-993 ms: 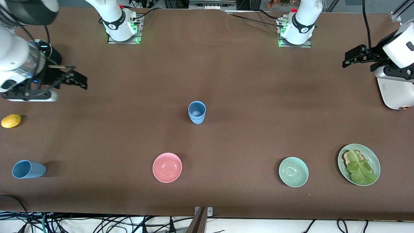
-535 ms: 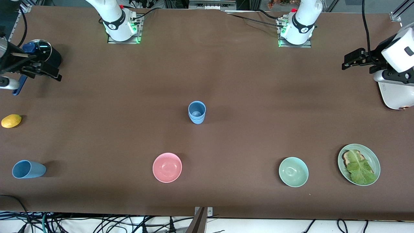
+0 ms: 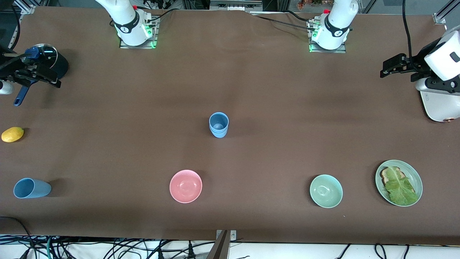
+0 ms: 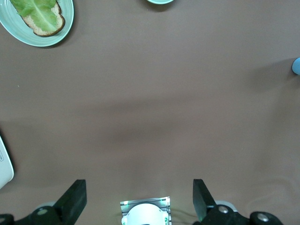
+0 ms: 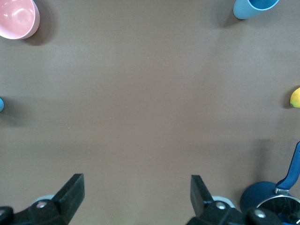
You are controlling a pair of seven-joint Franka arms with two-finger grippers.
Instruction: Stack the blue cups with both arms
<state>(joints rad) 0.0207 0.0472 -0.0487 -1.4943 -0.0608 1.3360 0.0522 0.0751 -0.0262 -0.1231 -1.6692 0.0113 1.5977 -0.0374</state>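
At the right arm's end of the desk (image 3: 251,82), the right tool (image 3: 34,73) hangs over the dark pot (image 3: 54,59) with its lidded top and blue handle; its fingers (image 5: 70,190) stand apart and hold nothing. It appears to be still moving slowly. Nearer the front camera lie a yellow lemon (image 3: 12,134) and then a single blue cup (image 3: 31,188), standing upright with its mouth up, so it would need a grasp across its wall before it could join the others.

In the middle of the desk stands the stacked pair of blue cups (image 3: 219,125), upright, one nested in the other, likely put there so either arm can reach. A pink bowl (image 3: 185,186) sits nearer the camera.

Toward the left arm's end come a mint bowl (image 3: 326,191) and a green plate (image 3: 417,176) carrying toast and a lettuce leaf. The left tool (image 3: 393,66) waits over bare desk just beside a white appliance (image 3: 440,106), fingers (image 4: 72,199) apart and empty.
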